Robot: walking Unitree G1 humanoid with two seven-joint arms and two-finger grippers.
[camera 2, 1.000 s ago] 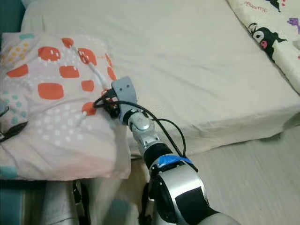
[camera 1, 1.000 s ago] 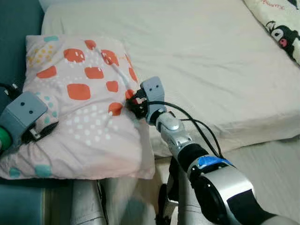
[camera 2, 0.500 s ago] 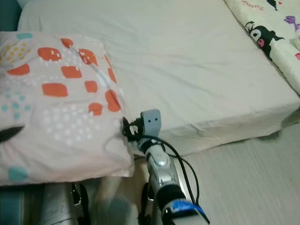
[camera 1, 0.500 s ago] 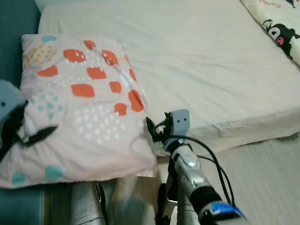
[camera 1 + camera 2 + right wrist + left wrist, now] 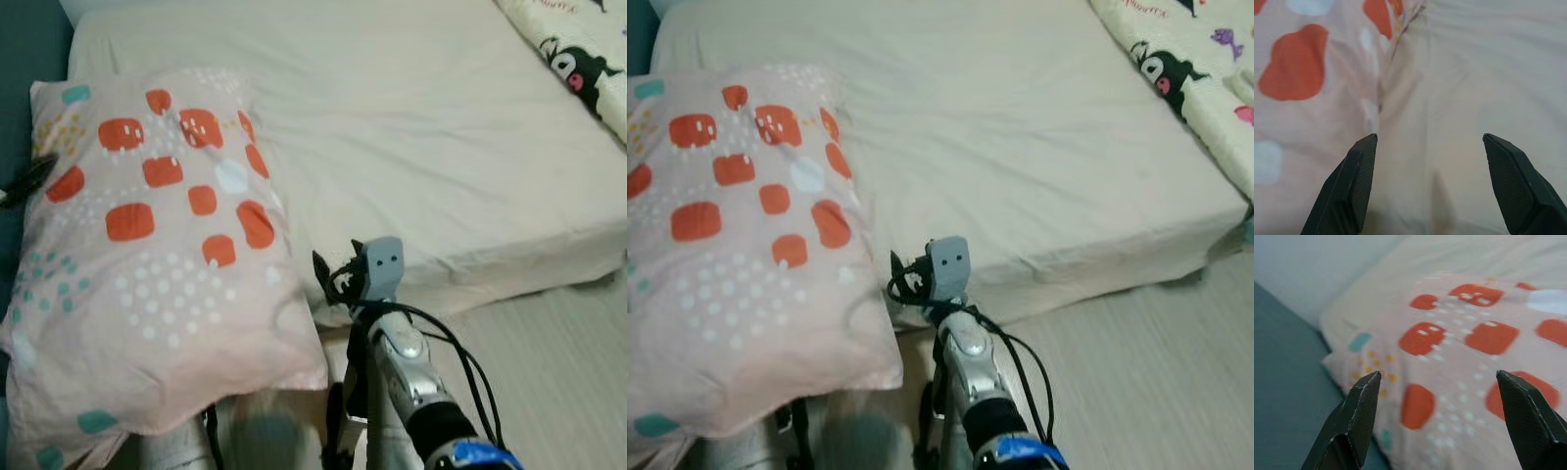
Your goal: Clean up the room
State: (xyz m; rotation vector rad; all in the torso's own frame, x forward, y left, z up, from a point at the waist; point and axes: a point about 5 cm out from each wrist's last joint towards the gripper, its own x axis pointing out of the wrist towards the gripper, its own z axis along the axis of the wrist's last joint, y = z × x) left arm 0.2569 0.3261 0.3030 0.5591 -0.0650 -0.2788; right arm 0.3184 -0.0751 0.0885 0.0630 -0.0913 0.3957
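A wide bed [image 5: 441, 117] with a cream sheet stretched out before me, and a blanket [image 5: 578, 59] printed with cartoon figures lay along its far right side. Pale floor [image 5: 1156, 372] showed to the right of the bed's near corner, and a dark teal surface [image 5: 1288, 396] ran along the left. The pillow [image 5: 157, 255], pink with orange patches and white and teal dots, lay at the bed's left near corner, its lower end hanging past the mattress edge toward me.

My right pincer [image 5: 331, 277] sat just beside the pillow's right edge, at the front edge of the mattress, black cables looping back along my arm. Its fingers [image 5: 1359, 186] stood wide apart with nothing between them, pointed at the seam where pillow met sheet. My left pincer [image 5: 1444, 426] was also spread wide, holding nothing, aimed at the pillow's patterned top near its left border.
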